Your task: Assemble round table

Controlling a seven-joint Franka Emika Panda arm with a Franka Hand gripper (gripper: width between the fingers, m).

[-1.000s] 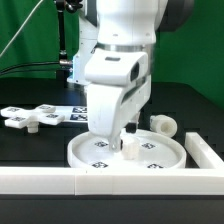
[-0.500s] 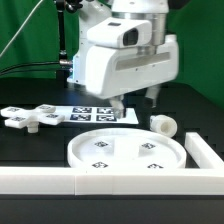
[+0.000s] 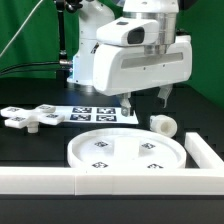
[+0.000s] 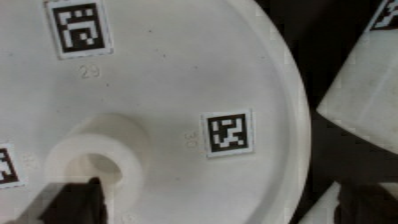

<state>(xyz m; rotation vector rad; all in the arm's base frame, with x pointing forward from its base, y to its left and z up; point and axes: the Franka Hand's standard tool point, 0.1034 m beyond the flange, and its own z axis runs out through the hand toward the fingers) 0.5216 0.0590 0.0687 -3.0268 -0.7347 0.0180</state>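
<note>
Hand has risen clear of the large round disc and drifted toward the exterior view's right, empty.

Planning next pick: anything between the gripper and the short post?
Nothing visible. The gripper hangs open above the table, and the post sits uncovered on the disc, with only open space between gripper and post.
</note>
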